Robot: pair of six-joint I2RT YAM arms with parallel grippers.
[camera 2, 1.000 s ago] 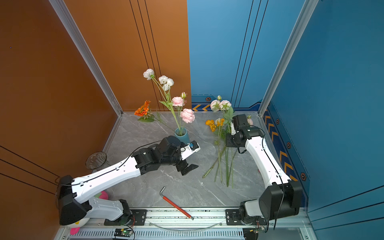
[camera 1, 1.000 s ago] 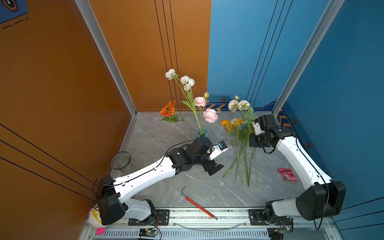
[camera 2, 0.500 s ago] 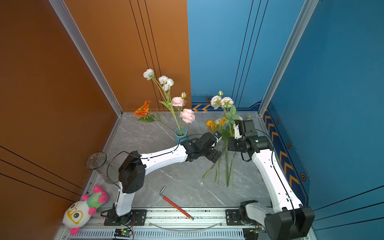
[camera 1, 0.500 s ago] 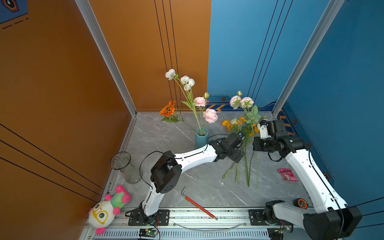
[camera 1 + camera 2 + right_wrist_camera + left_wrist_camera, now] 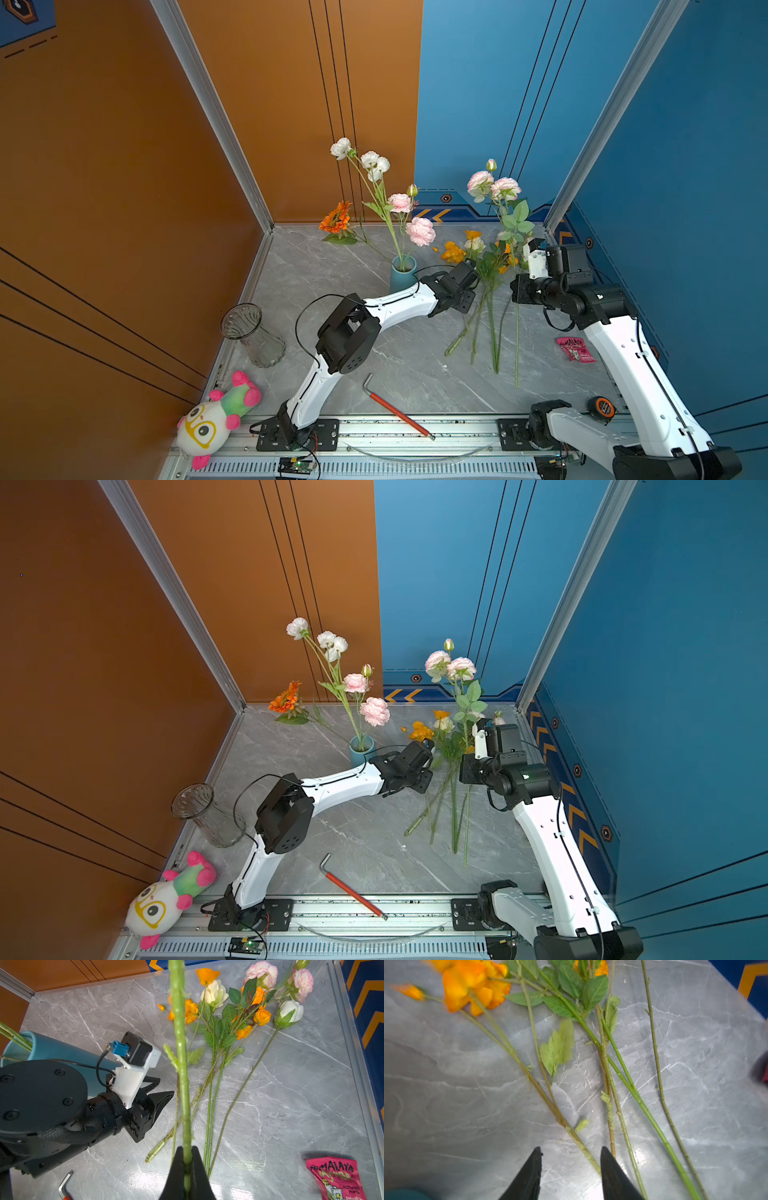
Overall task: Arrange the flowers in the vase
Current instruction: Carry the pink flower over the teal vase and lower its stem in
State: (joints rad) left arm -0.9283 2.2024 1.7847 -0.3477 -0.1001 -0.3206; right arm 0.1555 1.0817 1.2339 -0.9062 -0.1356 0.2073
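Note:
A teal vase at the back middle holds white and pink flowers. An orange sunflower-like head leans low to its left. More flowers lie on the table with stems fanned toward the front. My left gripper is low over these stems. Its jaws stand partly apart, and one thick stem runs between them beside the right finger. My right gripper is shut on a green stem that rises to pink blooms.
A clear glass vase stands at the left edge with a plush toy in front of it. A red-handled hex key lies at the front. A pink packet and a tape measure are on the right.
My left arm swung right from the table's middle to the lying stems, and its jaws narrowed. My right gripper lifted its pink flower higher and shifted slightly right.

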